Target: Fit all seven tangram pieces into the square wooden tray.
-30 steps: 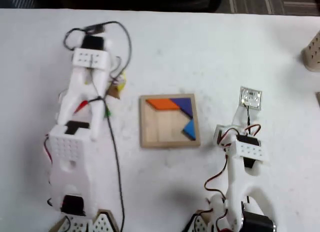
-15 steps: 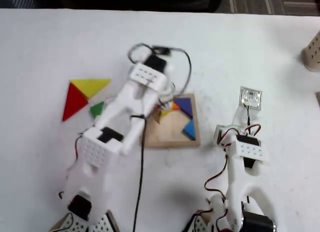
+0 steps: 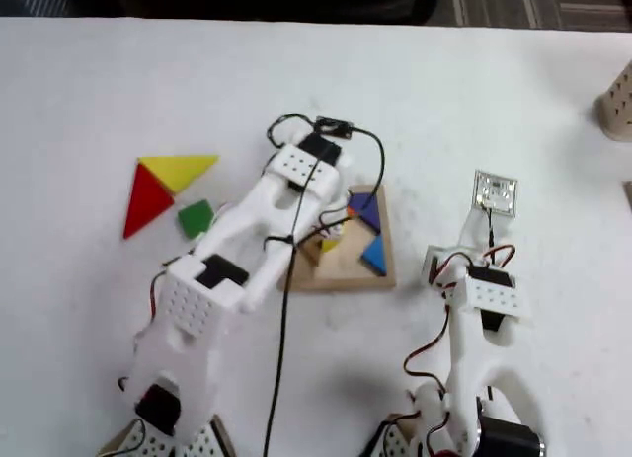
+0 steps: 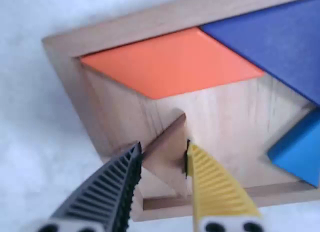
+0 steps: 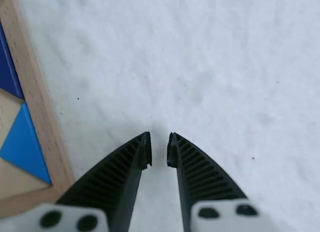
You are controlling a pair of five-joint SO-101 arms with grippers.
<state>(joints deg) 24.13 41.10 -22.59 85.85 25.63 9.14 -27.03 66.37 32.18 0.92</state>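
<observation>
The square wooden tray (image 3: 336, 282) lies at the table's middle. In it sit an orange piece (image 4: 170, 61), a dark blue piece (image 3: 365, 208) and a light blue triangle (image 3: 373, 252). My left gripper (image 4: 161, 152) hangs over the tray's bare floor near one corner, shut on a brown wooden triangle (image 4: 167, 157) held between its black and yellow fingers. In the high view that arm (image 3: 286, 195) covers the tray's left part. My right gripper (image 5: 158, 151) rests low over the white table beside the tray's edge (image 5: 35, 106), slightly open with nothing in it.
A yellow triangle (image 3: 178, 168), a red triangle (image 3: 146, 200) and a green square (image 3: 196, 218) lie loose on the table left of the tray. A small white square board (image 3: 494, 192) sits to the tray's right. A beige object (image 3: 617, 107) stands at the far right edge.
The left arm has swung right from the loose pieces to the tray with the brown triangle, uncovering the yellow, red and green pieces. The right arm has stayed still.
</observation>
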